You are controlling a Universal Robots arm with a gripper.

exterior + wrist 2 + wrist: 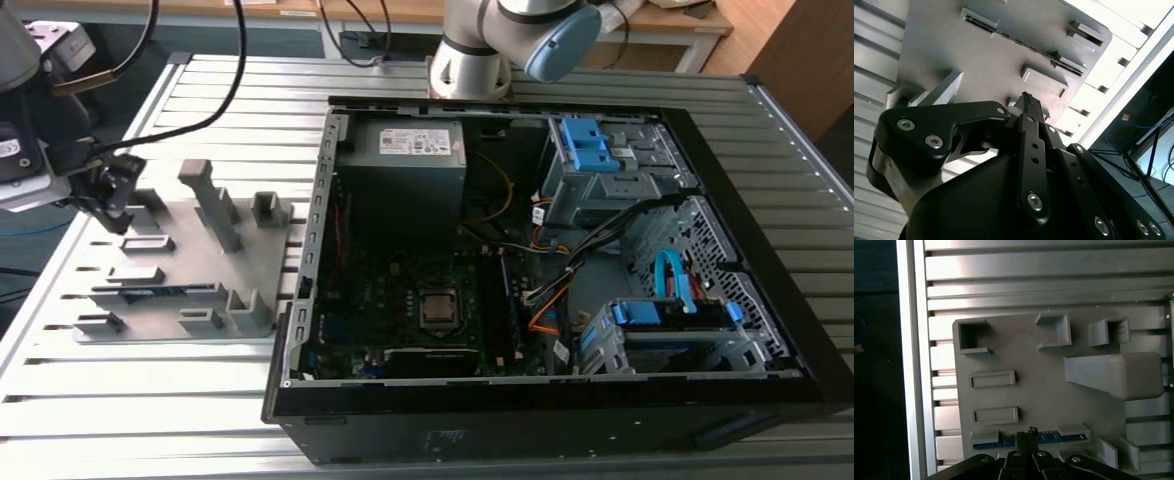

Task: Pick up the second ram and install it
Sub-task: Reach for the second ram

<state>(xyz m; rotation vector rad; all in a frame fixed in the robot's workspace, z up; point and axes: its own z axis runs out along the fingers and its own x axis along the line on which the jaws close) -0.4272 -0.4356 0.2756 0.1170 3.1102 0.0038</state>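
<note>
1. I see the second ram edge-on as a thin blue-green strip; it stands in a slot of the grey holder plate, seated between small grey clips.
2. The gripper hangs over the plate with its fingers pointing down toward the ram; in the exterior view it sits clear above the holder blocks; the fingertips are drawn together with nothing between them.
3. The holder plate lies on the slatted metal table, just beside the computer case, on the exterior view's left.
4. The case lies open; inside are a power supply, a motherboard with a processor socket, and blue drive bays.
</note>
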